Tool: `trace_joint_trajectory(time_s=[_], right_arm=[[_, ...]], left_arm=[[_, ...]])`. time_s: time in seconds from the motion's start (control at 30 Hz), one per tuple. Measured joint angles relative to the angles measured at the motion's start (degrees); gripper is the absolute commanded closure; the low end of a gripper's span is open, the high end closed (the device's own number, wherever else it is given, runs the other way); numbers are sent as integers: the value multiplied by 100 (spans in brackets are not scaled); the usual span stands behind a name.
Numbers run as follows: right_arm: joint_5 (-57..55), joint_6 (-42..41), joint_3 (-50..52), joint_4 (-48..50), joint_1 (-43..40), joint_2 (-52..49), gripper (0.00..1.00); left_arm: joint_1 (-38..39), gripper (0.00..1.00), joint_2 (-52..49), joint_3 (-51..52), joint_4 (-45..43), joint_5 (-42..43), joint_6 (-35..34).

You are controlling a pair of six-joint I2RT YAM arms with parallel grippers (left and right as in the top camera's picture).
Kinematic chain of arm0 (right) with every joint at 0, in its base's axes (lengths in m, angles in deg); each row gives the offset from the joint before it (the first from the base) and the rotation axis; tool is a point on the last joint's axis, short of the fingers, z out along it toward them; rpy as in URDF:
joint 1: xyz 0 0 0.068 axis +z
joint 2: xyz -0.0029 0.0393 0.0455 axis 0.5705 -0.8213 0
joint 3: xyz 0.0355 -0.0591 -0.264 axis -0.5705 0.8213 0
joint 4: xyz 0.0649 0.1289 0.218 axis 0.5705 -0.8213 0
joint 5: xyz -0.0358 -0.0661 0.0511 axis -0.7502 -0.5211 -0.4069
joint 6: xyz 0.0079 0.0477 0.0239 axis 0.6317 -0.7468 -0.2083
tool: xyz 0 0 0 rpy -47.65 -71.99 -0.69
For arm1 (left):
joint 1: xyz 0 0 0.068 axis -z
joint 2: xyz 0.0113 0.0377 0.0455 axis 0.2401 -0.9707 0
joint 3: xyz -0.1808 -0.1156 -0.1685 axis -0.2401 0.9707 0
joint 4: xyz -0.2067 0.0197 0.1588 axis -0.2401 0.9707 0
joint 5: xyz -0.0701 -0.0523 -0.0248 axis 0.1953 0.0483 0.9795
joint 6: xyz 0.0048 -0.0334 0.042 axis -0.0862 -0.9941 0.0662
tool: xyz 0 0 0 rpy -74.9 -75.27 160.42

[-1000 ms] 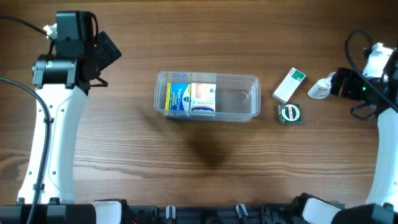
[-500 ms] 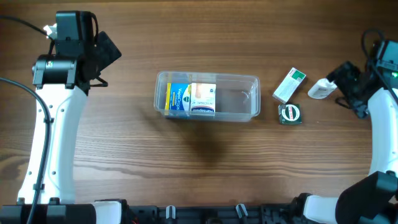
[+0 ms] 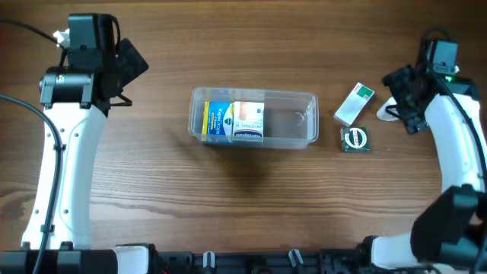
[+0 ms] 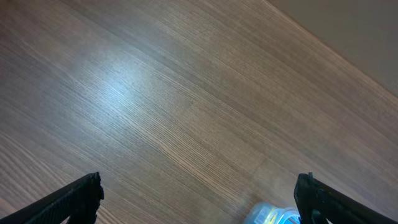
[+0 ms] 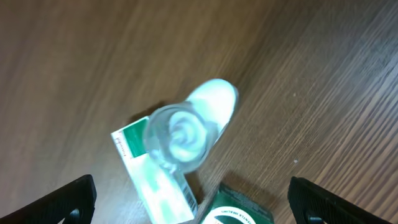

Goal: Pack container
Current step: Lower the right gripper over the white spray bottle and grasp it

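Note:
The container (image 3: 304, 122), a clear shallow tub, sits mid-table with a blue-and-yellow box (image 3: 218, 119) and a white box (image 3: 248, 120) in its left half. Its corner shows in the left wrist view (image 4: 272, 215). My left gripper (image 3: 131, 61) is open and empty, far left of the tub, over bare wood (image 4: 196, 196). My right gripper (image 3: 401, 87) is open and hovers above a small white bottle (image 5: 185, 133) standing on the table. The arm mostly hides the bottle (image 3: 386, 113) in the overhead view.
A white-and-green box (image 3: 354, 103) lies right of the tub, and a dark green packet with a round label (image 3: 354, 138) lies just in front of it. Both show under the right gripper: the box (image 5: 158, 183) and the packet (image 5: 239, 213).
My right arm has swung in from the table's right edge to a place over the bottle. The left arm and the objects have not moved.

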Motion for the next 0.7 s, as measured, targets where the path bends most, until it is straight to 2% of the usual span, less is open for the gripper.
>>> trace_joint_trajectory(time_s=[0.3,0.5,0.7], right_arm=[[-13,-94,0,212,0,-649,1],[-17,-7,0,295,0,-649,12],[-142,133,0,297,0,-649,18]], left_arm=[[0,0,0,0,0,0,0],[0,0,0,0,0,0,0],[0,0,0,0,0,0,0]])
